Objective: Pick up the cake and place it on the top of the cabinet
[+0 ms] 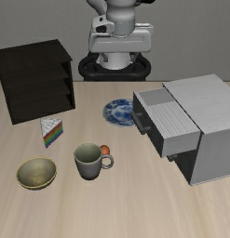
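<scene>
Rainbow wedge cake, boxy grey cabinet

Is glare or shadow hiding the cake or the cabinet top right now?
Exterior view: lighting is even, with no glare; the cake stands out clearly on the pale table, casting only a soft shadow. Same view: the gray cabinet has an evenly lit top, its open drawer is shaded inside; the dark shelf unit has near-black openings.
</scene>
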